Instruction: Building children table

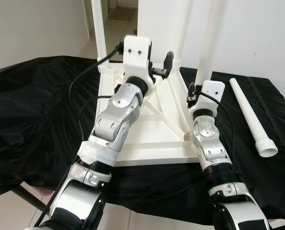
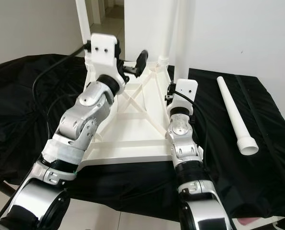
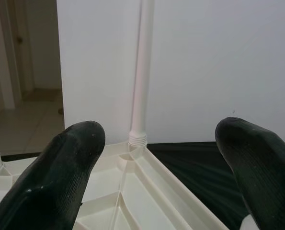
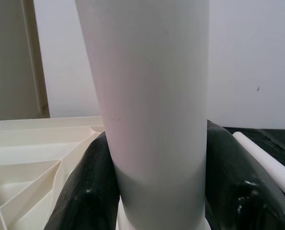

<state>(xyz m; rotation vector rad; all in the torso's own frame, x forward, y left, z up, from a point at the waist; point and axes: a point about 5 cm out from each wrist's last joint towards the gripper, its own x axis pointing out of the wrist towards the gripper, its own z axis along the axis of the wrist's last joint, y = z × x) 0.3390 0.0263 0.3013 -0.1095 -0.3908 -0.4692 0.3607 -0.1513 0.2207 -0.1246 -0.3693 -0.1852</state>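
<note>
The white table top [image 1: 152,129] lies upside down on the black cloth [image 1: 32,110], with two legs standing up in its far corners and one spare leg [image 1: 251,117] lying loose on the cloth to your right. These parts look like hard, light, smooth plastic, so they may slip; hold a leg low, near its socket, and squeeze firmly. Your right gripper [image 4: 161,191] reaches straight ahead and is clamped around a leg [image 4: 152,105] held up in the air, and your left gripper [image 3: 161,163] is held up over the table top's far side with its fingers wide apart, holding nothing.
</note>
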